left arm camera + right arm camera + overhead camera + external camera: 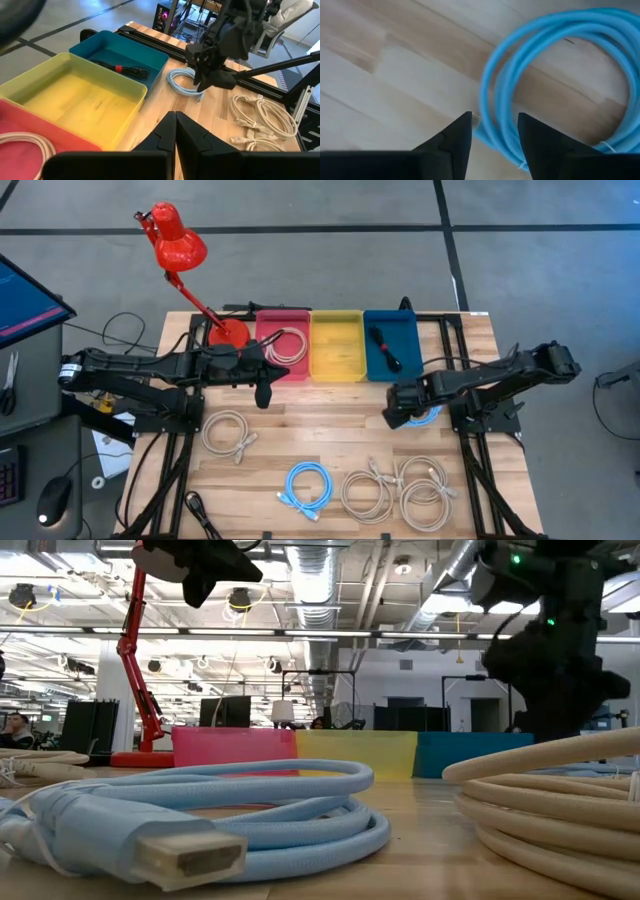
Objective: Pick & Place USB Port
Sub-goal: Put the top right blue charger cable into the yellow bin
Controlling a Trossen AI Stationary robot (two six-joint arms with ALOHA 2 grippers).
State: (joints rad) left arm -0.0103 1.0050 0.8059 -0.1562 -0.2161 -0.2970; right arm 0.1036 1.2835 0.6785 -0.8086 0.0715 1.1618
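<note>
A light-blue coiled cable point(495, 85) lies flat on the wooden table, at the right just in front of the bins point(181, 82). My right gripper point(495, 125) points straight down over the coil's edge. It is open, with one finger on either side of the coil's strands, and I see no touch. My left gripper point(265, 392) hangs shut and empty above the table, in front of the red bin point(283, 370); its shut fingertips point(175, 131) show in the left wrist view.
Red, yellow point(336, 345) and blue point(405, 330) bins line the far edge; the red one holds a beige cable, the blue one a black cable. More coils lie near the front: beige point(228, 432), light blue point(308, 485), beige point(400, 492). A red lamp point(180, 245) stands far left.
</note>
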